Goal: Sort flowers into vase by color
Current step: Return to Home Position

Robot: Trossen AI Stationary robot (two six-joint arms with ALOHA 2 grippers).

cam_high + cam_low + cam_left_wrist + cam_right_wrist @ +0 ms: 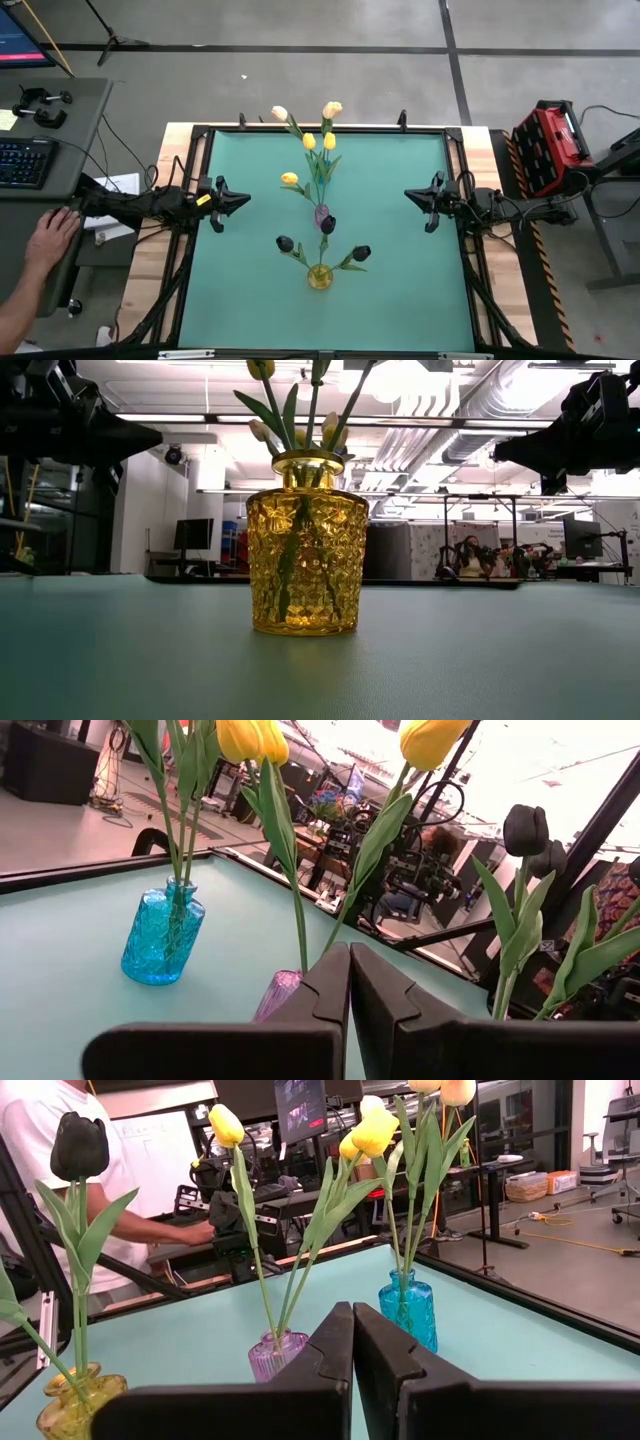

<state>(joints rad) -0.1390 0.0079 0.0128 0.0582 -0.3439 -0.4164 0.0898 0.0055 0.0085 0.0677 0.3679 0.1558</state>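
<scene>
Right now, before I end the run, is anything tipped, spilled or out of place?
Nothing stands out. The blue vase, purple vase and yellow vase stand upright, each holding flowers of one colour; no stem lies on the mat. The left gripper and right gripper wait at the sides.

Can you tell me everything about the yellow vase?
The yellow vase is see-through golden glass with a bumpy diamond pattern all over. It has a wide body that narrows toward the base, a short narrow neck and a thick rim. It stands upright on the green table, in the middle, closest to the low camera. Three black flowers stand in it, their green stems showing through the glass. Nothing else touches it: the left gripper and right gripper are shut, off at the sides.
</scene>
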